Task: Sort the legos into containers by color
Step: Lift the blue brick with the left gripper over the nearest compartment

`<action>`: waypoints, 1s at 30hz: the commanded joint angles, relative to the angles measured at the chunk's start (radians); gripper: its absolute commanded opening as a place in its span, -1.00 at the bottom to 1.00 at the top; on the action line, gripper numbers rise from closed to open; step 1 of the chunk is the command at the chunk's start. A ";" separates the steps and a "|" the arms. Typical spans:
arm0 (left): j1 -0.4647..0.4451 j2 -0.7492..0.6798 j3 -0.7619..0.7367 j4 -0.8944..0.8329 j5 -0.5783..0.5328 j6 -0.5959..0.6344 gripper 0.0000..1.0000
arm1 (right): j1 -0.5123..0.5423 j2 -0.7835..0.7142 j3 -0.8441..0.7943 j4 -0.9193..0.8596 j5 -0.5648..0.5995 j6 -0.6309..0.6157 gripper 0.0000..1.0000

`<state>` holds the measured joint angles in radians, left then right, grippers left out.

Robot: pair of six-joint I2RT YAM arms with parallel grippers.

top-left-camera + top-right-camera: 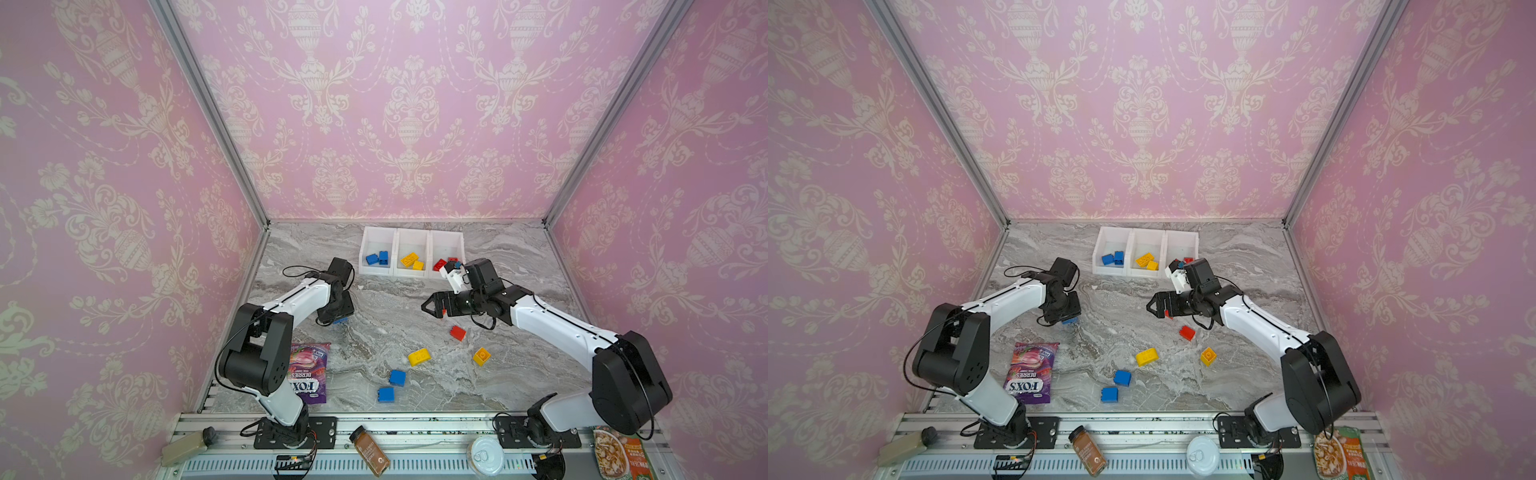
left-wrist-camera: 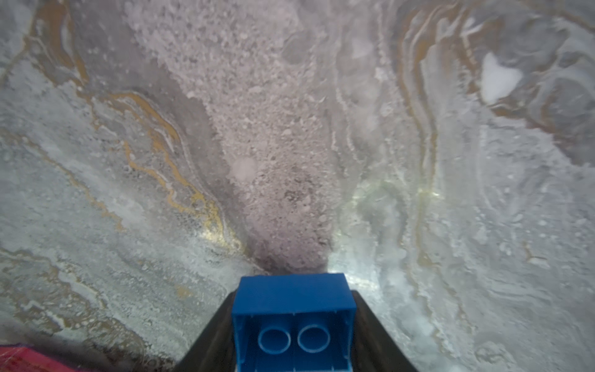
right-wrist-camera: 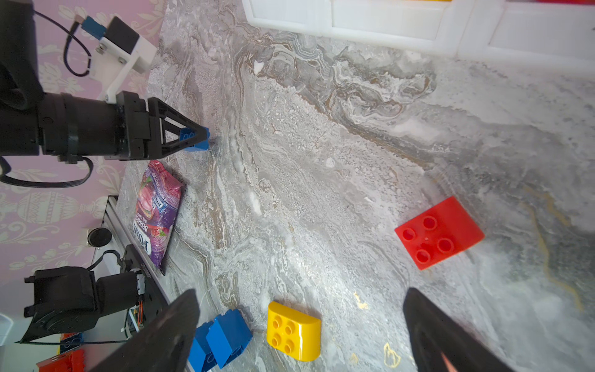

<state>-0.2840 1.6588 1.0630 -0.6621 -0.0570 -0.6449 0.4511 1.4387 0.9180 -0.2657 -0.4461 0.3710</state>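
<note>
Legos and bins, both top views: the containers (image 1: 376, 272) stood in a row at the far side of the surface (image 1: 386, 307), with blue legos (image 1: 378, 258) in the left bin, yellow legos (image 1: 412, 261) in the middle and red legos (image 1: 439, 264) in the right. Between the arms lay two loose red legos (image 1: 457, 333), two loose yellow legos (image 1: 419, 356) and two loose blue legos (image 1: 397, 377). Near a candy bag (image 1: 309, 372), the left jaws pointed down, closed on a blue brick (image 1: 1070, 320). In front of the containers hung the right jaws.

Left wrist view: the blue brick (image 2: 293, 319) sat clamped between the black jaws, hollow underside toward the camera, with marbled surface beyond.

Right wrist view: the right jaws stood spread wide, holding nothing. Beyond them on the surface lay a loose red lego (image 3: 439, 232), one yellow (image 3: 293, 331) and the loose blue legos (image 3: 222, 338).
</note>
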 commanded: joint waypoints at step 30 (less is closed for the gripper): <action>-0.078 0.562 0.902 0.065 -0.025 0.226 -0.04 | -0.026 -0.180 -0.054 -0.079 0.073 0.040 1.00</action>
<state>-0.3695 2.1975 1.9194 -0.5724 -0.0624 -0.4671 0.4332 1.2942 0.8700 -0.3016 -0.4023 0.3973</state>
